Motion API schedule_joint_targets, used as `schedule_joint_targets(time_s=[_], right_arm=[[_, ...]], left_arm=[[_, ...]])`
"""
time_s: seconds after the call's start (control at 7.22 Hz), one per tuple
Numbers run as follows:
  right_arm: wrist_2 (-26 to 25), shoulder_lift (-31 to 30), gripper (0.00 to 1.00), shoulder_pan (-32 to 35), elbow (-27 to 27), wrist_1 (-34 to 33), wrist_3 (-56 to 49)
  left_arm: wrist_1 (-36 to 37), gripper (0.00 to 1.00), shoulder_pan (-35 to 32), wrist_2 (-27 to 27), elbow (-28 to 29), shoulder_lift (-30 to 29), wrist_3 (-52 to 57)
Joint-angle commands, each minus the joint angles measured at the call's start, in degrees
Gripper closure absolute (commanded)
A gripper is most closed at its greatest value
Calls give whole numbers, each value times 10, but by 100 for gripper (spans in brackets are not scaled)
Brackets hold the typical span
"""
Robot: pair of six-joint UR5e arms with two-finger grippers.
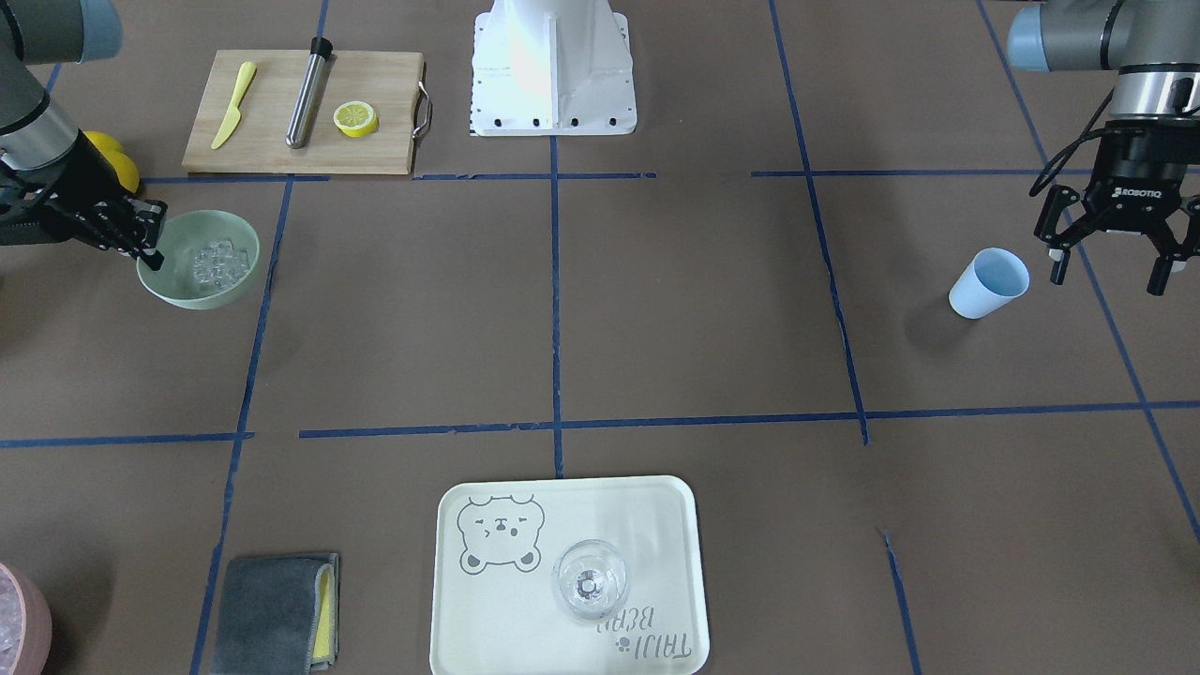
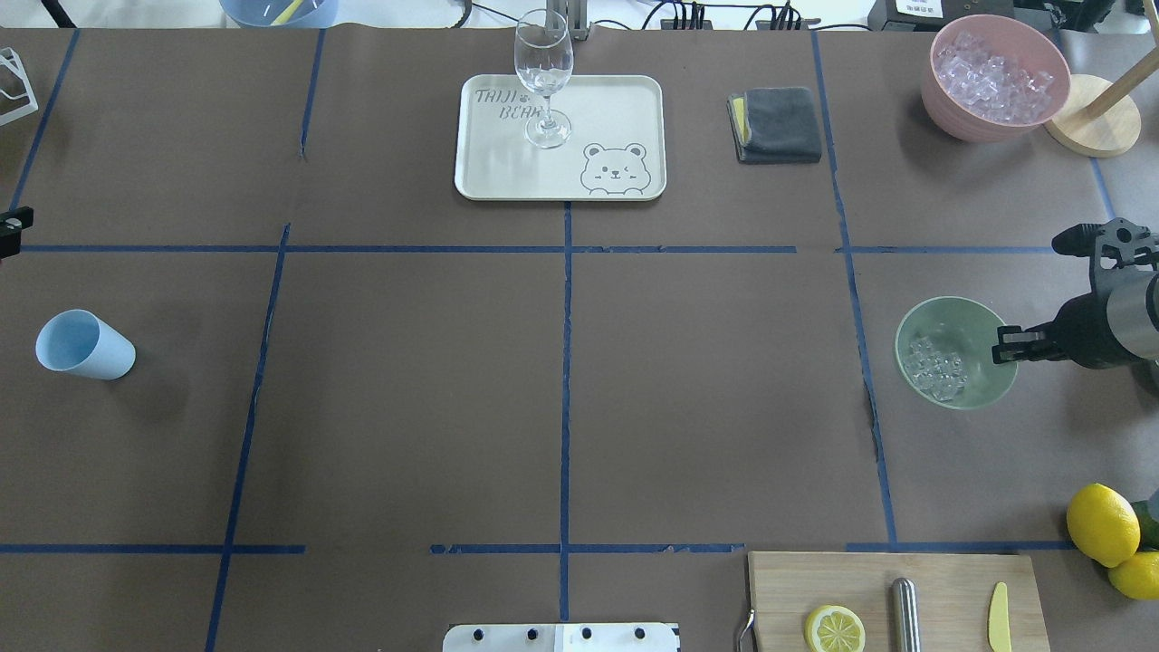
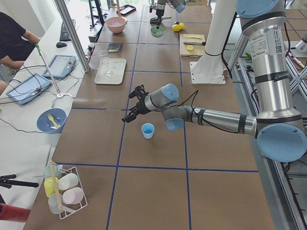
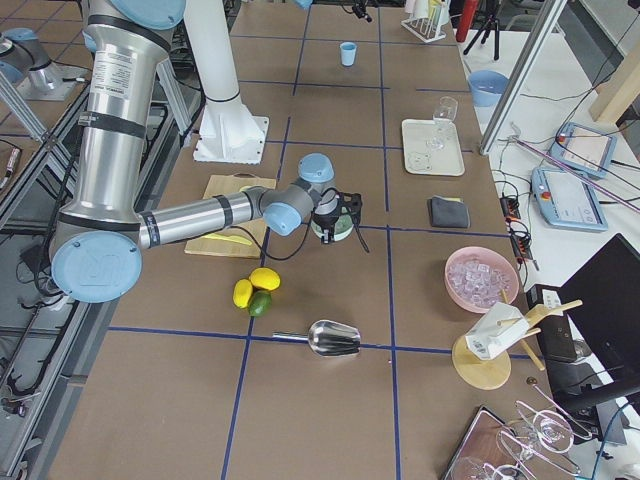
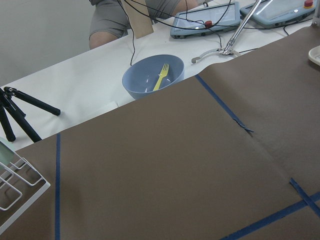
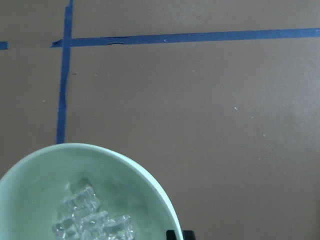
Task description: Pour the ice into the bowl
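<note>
The pale mint-green bowl (image 1: 199, 261) sits at the table's right side and holds a small heap of clear ice cubes (image 1: 214, 262). It also shows in the overhead view (image 2: 955, 312) with the ice (image 2: 936, 369), and in the right wrist view (image 6: 45, 170). My right gripper (image 1: 150, 242) is shut on the bowl's rim (image 2: 1005, 346). The empty blue cup (image 1: 988, 282) stands upright on the left side (image 2: 85, 345). My left gripper (image 1: 1111, 268) is open and empty, hanging just beside and above the cup (image 3: 132, 104).
A wooden board (image 1: 281, 150) holds a lemon half (image 1: 356, 118), a yellow knife and a metal rod. A tray (image 2: 507, 172) carries a wine glass (image 2: 543, 77). There are also a grey cloth (image 2: 777, 124), a pink tub of ice (image 2: 994, 77), lemons (image 2: 1103, 523) and a metal scoop (image 4: 335, 338).
</note>
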Motion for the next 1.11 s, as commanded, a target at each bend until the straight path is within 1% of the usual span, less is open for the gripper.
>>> schedule_joint_targets(time_s=[0.0,0.14,0.28,0.42,0.55,0.69,0.83,0.97], right_arm=[[10,-1,100,36,-49,2,-64],[11,3,100,40,-59,2,-64],[22,5,100,53,-66,2,-64],[36,19,31,69,-87,2,-71],[44,27,0,80,-94,2,-107],[59,29,0,113,-97,-13,-156],[72,29,0,144,-95,-52,-215],[78,36,0,177,-91,-104,-298]], left_arm=[[7,0,-42,-47,4,-1,37],[10,0,-66,-82,4,-1,38],[10,0,-73,-93,5,4,39],[11,0,-74,-94,8,5,39],[29,0,-81,-104,11,3,58],[102,0,-136,-119,11,-11,144],[138,0,-164,-136,11,-29,183],[164,0,-174,-152,13,-30,187]])
